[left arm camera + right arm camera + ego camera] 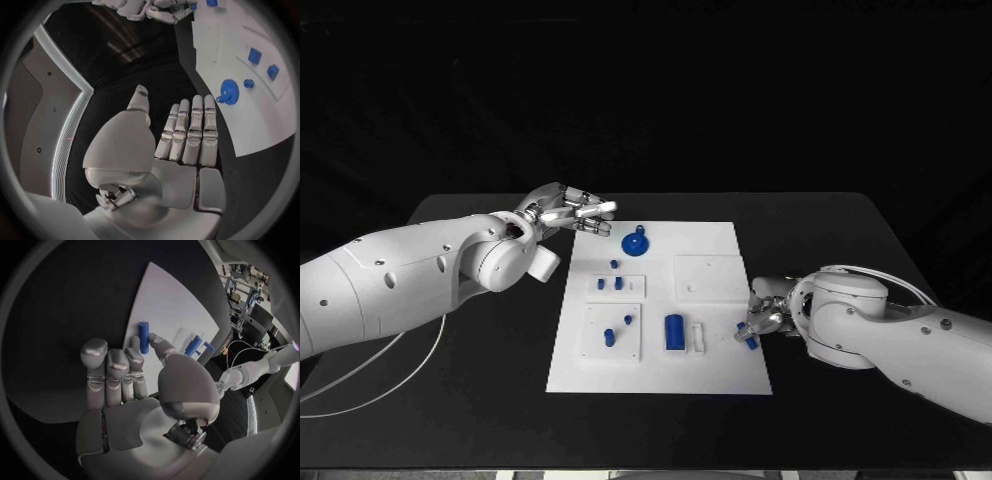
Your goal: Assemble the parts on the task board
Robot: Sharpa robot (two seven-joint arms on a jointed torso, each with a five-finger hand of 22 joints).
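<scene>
My left hand (570, 213) hovers empty, fingers straight, off the task board's (711, 245) far corner near the blue round part (635, 244). My right hand (764, 312) sits at the board's edge, fingertips around a small blue peg (144, 336); actual contact I cannot tell.

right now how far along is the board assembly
Early, by the look of it. Small blue parts stand on the task board, though whether seated is unclear. The right hand pinches a blue pin at the board's edge. The left hand hovers open. The blue cylinder and round part remain.
</scene>
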